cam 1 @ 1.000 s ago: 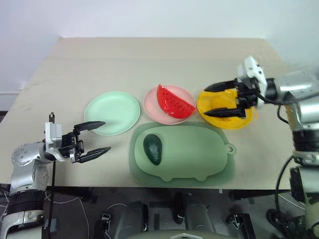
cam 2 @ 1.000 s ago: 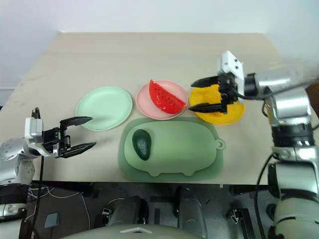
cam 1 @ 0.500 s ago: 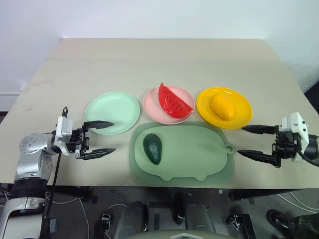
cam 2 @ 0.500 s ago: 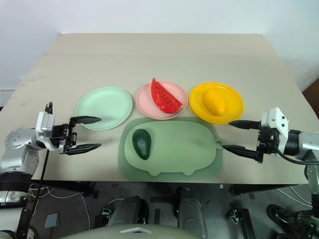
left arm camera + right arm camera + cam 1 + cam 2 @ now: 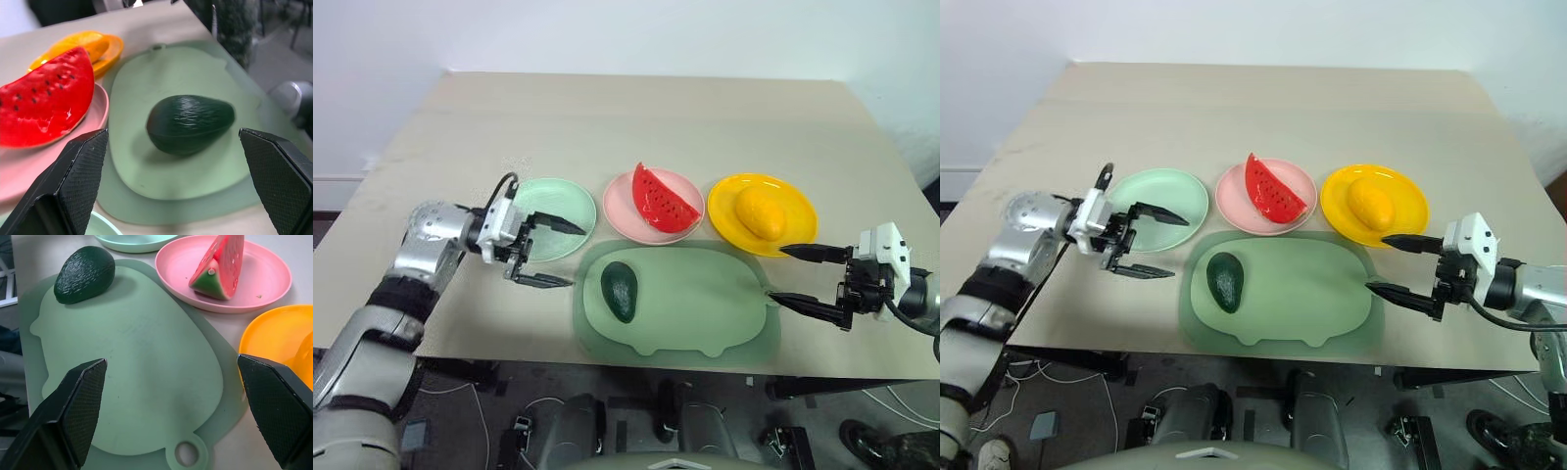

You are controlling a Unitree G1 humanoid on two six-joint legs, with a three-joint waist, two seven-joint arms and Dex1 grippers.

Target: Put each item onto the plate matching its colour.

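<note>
Left tool [image 5: 548,253] gapes wide, level, aimed at the avocado [image 5: 620,291]; right tool [image 5: 800,276] wide, empty.

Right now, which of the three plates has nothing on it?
The mint green plate, nearest the left gripper. The pink plate holds the watermelon wedge, the yellow plate the mango.

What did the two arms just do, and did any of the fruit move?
The right gripper pulled back from over the yellow plate, leaving the mango there. The left gripper swung in toward the avocado, fingers open. The avocado, watermelon and plates stayed put.
</note>
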